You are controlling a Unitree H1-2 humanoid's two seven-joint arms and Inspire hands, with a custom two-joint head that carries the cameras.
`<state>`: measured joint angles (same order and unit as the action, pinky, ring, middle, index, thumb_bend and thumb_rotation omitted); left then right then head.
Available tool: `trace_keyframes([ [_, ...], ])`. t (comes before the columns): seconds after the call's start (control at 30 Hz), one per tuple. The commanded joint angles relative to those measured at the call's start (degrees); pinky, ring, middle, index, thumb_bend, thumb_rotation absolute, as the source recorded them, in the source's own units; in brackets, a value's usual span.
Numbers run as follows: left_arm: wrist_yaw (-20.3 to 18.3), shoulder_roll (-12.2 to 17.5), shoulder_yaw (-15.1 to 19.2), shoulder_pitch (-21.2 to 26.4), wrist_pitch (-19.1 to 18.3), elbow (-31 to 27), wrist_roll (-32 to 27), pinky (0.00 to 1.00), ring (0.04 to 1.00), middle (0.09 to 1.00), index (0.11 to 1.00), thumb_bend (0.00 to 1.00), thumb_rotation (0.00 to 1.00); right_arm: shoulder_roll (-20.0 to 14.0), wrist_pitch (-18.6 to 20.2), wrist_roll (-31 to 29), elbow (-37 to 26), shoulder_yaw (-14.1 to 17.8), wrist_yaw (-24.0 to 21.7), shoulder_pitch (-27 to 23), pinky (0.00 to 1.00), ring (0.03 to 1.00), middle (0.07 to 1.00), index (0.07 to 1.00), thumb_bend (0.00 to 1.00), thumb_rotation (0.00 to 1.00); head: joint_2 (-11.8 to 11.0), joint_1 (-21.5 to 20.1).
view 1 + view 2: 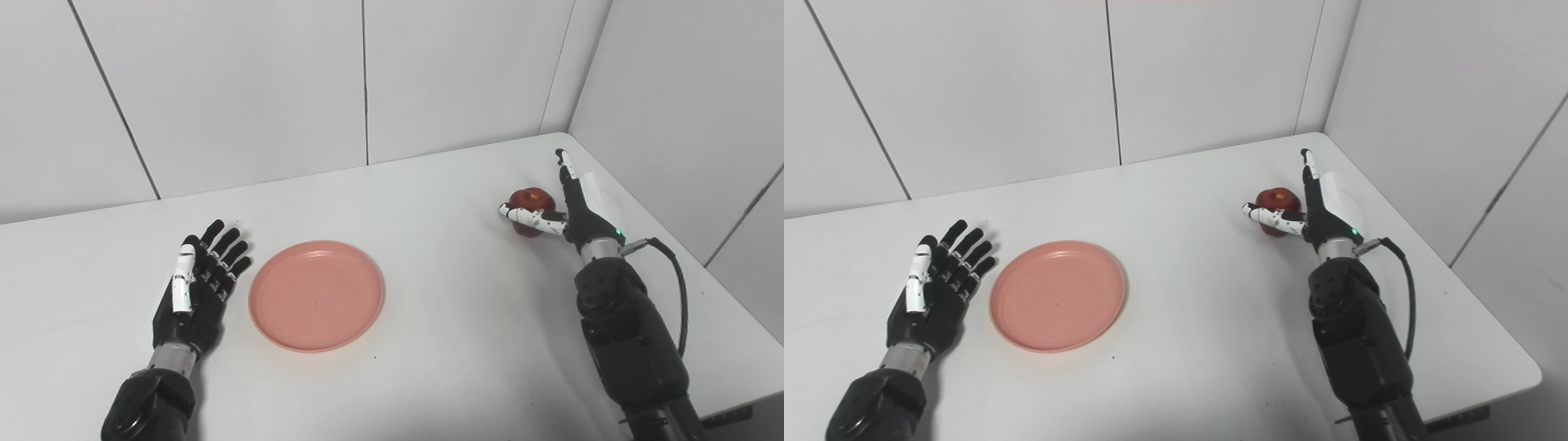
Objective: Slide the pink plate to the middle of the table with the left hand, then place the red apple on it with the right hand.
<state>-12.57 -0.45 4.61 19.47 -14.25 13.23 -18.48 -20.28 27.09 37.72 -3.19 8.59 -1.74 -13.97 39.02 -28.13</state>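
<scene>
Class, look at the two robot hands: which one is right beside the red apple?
The right robot hand, near the white table's far right corner, its thumb reaching across the round red apple. The left robot hand lies open beside the round pink plate.

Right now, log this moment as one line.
left hand: open, beside pink plate | plate: empty | right hand: open, against red apple, not closed | apple: on table

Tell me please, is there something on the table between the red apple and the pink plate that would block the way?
Nothing visible does. The table is bare between the red apple at the right hand and the pink plate. The plate is empty, and the left hand lies open on its far side from the apple.
</scene>
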Motion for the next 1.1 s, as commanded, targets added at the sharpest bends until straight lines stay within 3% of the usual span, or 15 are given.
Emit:
trace_keyframes([
  [0.0,0.82,0.33,-0.06,-0.55,-1.56,0.34,0.30,0.90,0.890,0.895,0.887,0.37,1.00,-1.19,-0.19,0.84,-0.62,0.44,0.40,-2.57,0.74,0.882,0.941,0.975,1.00,0.55,0.03,0.05],
  [1.07,1.11,0.14,-0.25,-0.74,-2.25,-0.38,0.46,0.88,0.886,0.893,0.882,0.37,1.00,-2.64,-0.71,-2.45,3.61,-1.87,3.43,-3.84,0.76,0.885,0.933,0.953,1.00,0.49,0.35,0.64],
])
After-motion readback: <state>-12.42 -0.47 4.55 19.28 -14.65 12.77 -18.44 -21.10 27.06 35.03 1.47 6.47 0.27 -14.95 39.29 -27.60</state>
